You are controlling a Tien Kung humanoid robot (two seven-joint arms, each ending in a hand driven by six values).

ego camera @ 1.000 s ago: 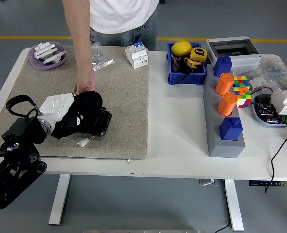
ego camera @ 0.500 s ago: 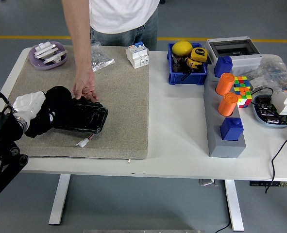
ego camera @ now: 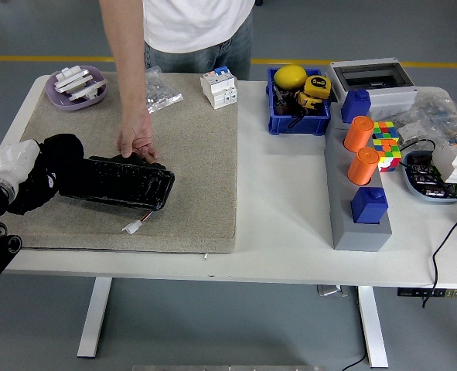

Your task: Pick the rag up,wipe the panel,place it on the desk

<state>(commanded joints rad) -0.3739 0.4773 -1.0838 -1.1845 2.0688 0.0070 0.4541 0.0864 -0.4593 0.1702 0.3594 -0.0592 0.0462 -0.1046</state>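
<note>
A black rectangular panel (ego camera: 124, 185) lies on the tan mat (ego camera: 205, 147) at the table's left. My left hand (ego camera: 28, 171) sits at the panel's left end, shut on a bunched black rag (ego camera: 59, 153) that rests against the panel's left edge. Its white wrist part shows at the picture's left border. A person at the far side presses a hand (ego camera: 138, 141) on the panel's far edge. The right arm is out of the picture.
A small white connector (ego camera: 132, 227) lies just in front of the panel. A purple dish (ego camera: 77, 86), a plastic bag (ego camera: 160, 91) and a white breaker (ego camera: 219, 86) sit at the mat's far edge. A blue bin (ego camera: 298, 100) and a grey block with orange cylinders (ego camera: 358, 185) stand to the right.
My left hand has slid the rag leftward along the panel, from its middle to its left end. The person's hand stays on the far edge.
</note>
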